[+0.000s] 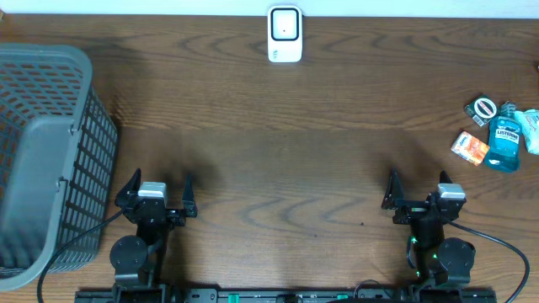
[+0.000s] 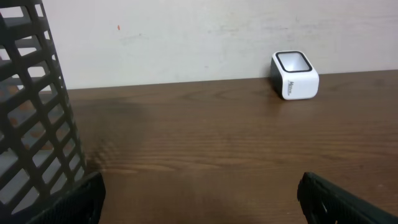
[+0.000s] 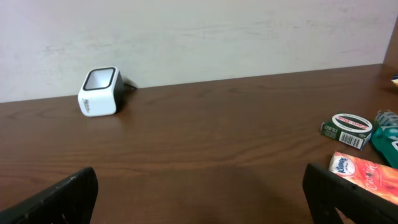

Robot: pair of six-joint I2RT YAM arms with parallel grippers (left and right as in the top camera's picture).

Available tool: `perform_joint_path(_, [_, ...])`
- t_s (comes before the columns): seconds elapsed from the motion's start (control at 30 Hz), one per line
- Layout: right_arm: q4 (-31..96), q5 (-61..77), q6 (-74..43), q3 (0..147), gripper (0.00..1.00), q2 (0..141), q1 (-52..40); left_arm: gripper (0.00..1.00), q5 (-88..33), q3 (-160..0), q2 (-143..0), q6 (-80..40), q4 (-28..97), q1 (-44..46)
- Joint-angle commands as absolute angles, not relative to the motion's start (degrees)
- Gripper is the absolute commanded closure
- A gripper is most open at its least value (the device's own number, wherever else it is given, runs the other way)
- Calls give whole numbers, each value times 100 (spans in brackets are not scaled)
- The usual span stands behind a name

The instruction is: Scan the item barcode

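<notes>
1. Table (image 1: pixel 295 168): brown wood-grain top, smooth with a dull sheen. The far edge meets a pale wall. A broad bare stretch runs across the middle, between the two arms and out to the far edge.
2. Basket (image 1: pixel 93 168): grey plastic with lattice walls, a rounded rim and a solid floor. It stands at the left edge of the table, just beside the left arm, and it fills the left side of the left wrist view.
3. Left gripper (image 1: pixel 162 177): near left, black fingers spread wide and grasping nothing, with bare wood between them.
4. Right gripper (image 1: pixel 418 181): near right, also released, jaws wide apart and empty. It is well apart from the left gripper.
5. Scanner (image 1: pixel 285 34): white rounded block with a dark window framed in black. It stands at the far edge, centre, with open table on both sides.
6. Mouthwash bottle (image 1: pixel 506 139): clear blue plastic with a printed label, lying flat near the right edge, on the far side of the right gripper.
7. Teal packet (image 1: pixel 530 126): just right of the bottle and cut off by the frame edge.
8. Orange packet (image 1: pixel 470 147): flat and rectangular, just left of the bottle.
9. Green box (image 1: pixel 483 109): small, with a white oval label, on the far side of the orange packet. A barcode can be made out on the side of this box.
</notes>
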State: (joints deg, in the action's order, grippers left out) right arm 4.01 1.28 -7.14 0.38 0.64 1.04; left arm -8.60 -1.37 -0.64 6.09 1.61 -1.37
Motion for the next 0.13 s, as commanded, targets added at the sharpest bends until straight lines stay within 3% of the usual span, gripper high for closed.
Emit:
perform_joint_path(0.0, [429,78,-659,32,1,32,5,2,-829,-23,-23,683,336,-115])
perform_joint_path(0.1, [427,78,-659,32,1,32,5,2,-829,-23,-23,683,338,-115])
